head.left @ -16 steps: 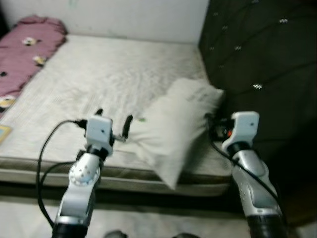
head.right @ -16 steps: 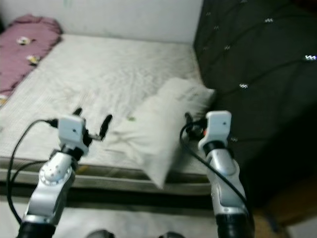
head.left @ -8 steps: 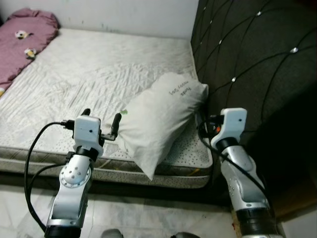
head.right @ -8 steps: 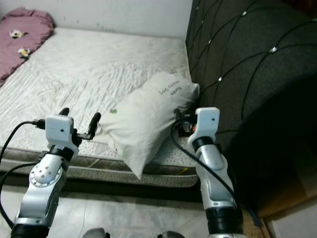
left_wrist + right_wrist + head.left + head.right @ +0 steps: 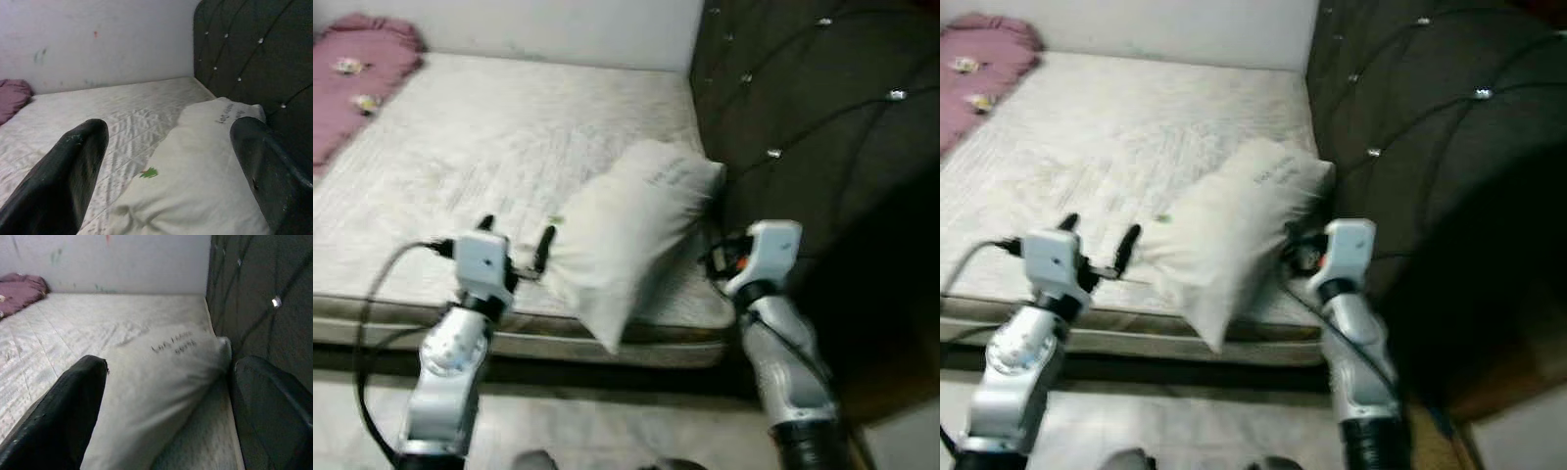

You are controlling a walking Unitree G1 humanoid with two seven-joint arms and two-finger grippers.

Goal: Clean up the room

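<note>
My left tool (image 5: 517, 238) is wide open, holding nothing, just beside the pillow (image 5: 631, 220) | my right tool (image 5: 161, 396) gapes too, pillow beyond its fingers, dark headboard (image 5: 264, 298) beside | pillow white, puffy, small writing, tilted over the bed (image 5: 460, 147) edge | picture blurrier than before, pink blanket (image 5: 357, 64) far off.

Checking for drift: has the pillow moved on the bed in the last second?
No. The pillow still lies at the mattress corner against the headboard, its tip over the front edge. The camera moved.
</note>
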